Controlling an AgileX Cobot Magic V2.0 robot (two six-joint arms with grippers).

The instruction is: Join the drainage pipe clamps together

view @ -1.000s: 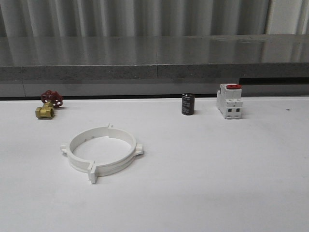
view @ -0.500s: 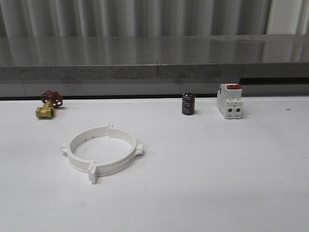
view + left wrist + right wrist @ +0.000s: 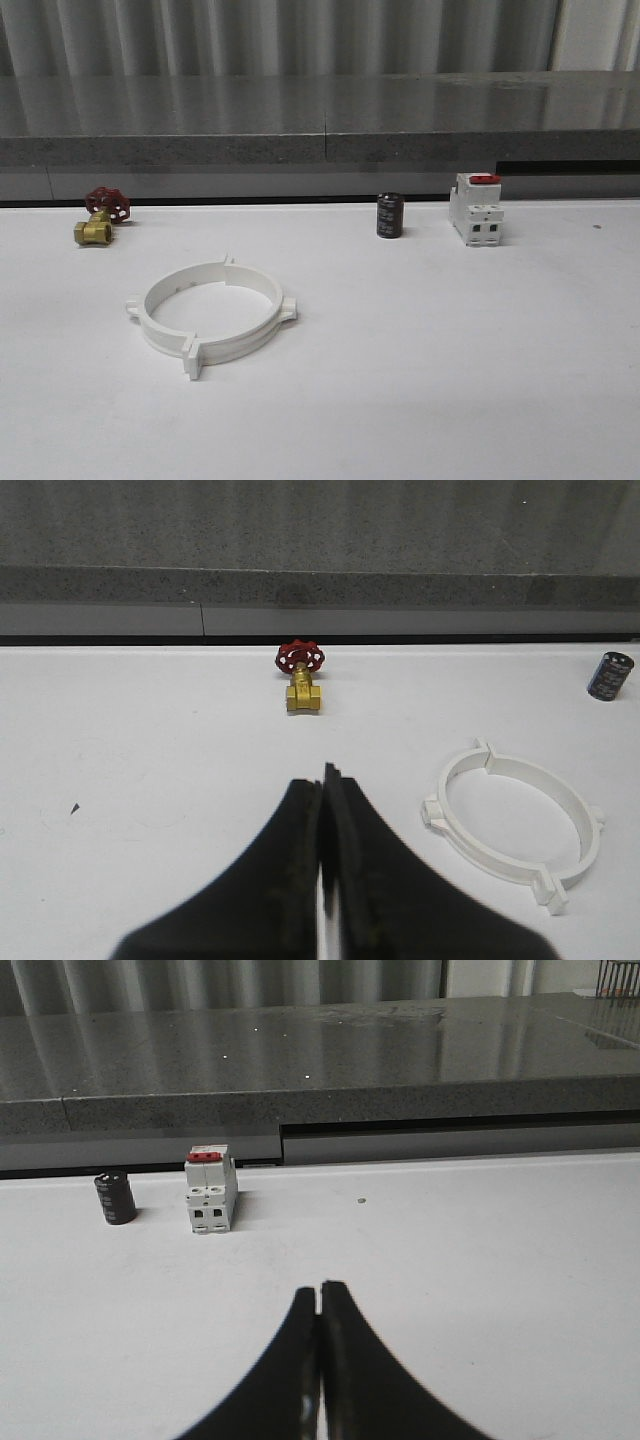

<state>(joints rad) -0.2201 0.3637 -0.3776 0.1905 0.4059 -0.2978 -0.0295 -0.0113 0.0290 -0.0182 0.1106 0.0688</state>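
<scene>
The two white drainage pipe clamps (image 3: 211, 318) lie on the white table left of centre, their ends meeting so that they form one flat ring with flanged tabs. The same ring of clamps (image 3: 515, 825) shows in the left wrist view, off to one side of my left gripper (image 3: 323, 782). That gripper is shut with nothing between its black fingers, well short of the ring. My right gripper (image 3: 320, 1295) is also shut and empty, hovering over bare table far from the ring.
A brass valve with a red handwheel (image 3: 100, 215) sits at the back left. A black capacitor (image 3: 390, 215) and a white breaker with a red switch (image 3: 476, 208) stand at the back right. A grey ledge (image 3: 320, 135) runs behind the table.
</scene>
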